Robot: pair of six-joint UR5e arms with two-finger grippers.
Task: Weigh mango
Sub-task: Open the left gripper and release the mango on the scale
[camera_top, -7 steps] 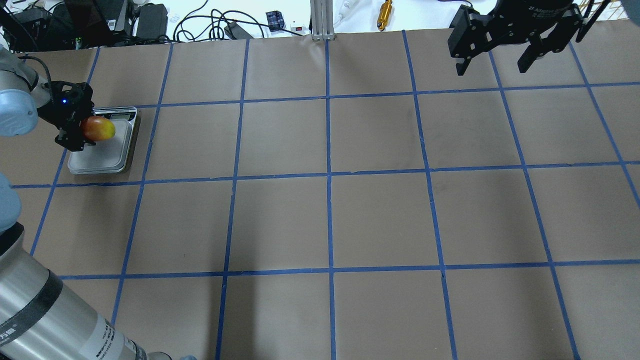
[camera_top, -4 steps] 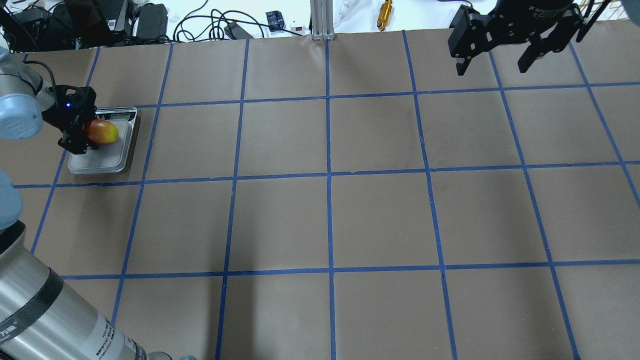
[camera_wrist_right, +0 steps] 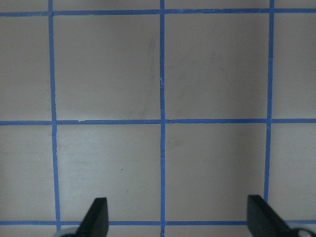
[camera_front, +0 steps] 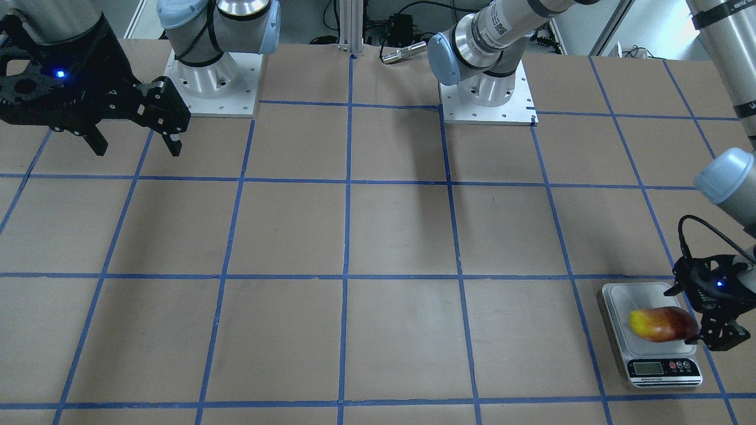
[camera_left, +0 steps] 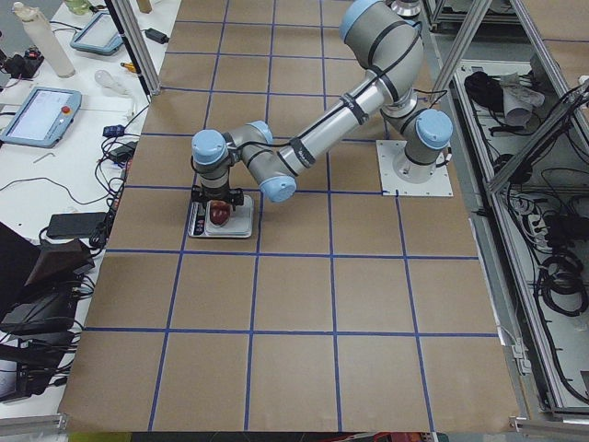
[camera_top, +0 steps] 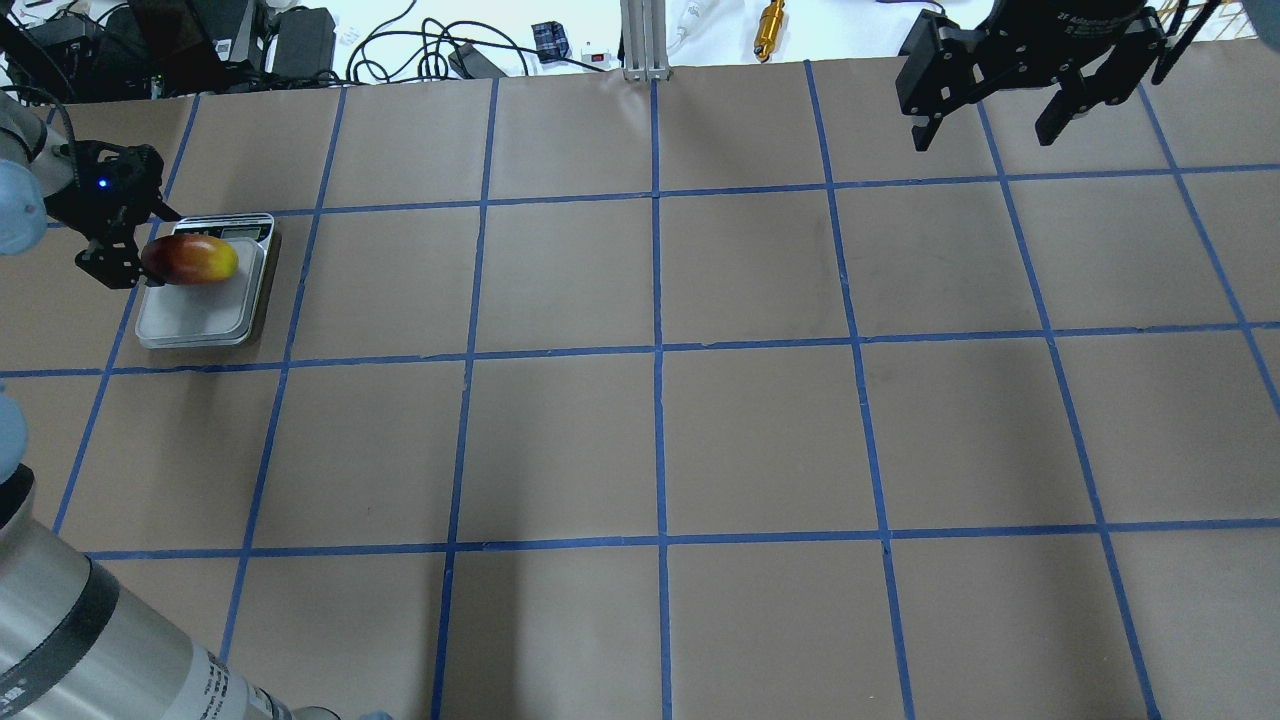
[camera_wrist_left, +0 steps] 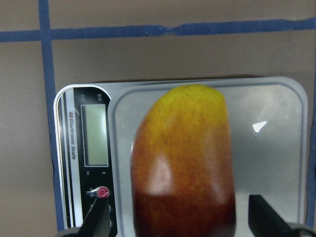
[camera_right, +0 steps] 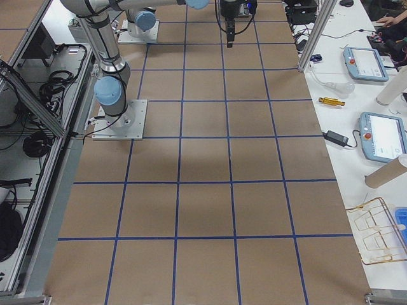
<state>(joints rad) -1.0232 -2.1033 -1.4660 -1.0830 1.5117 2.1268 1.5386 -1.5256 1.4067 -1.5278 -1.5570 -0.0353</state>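
The mango [camera_wrist_left: 182,163] lies on the scale [camera_wrist_left: 266,163], its red end between my left gripper's [camera_wrist_left: 177,210] wide-spread fingers, ungripped. I judge it smooth, firm, easily bruised and apt to roll; grasp its middle. The right gripper [camera_top: 983,138] hangs open and empty.

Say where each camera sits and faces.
Front-facing: across table, facing both bases; left gripper by mango on scale.
Overhead: behind robot, looking down; right gripper.
Exterior left: table end; left arm near.
Exterior right: opposite end; right arm near.
Left wrist: down on mango; fingertips.
Right wrist: bare grid; fingertips.
First two share the scale.
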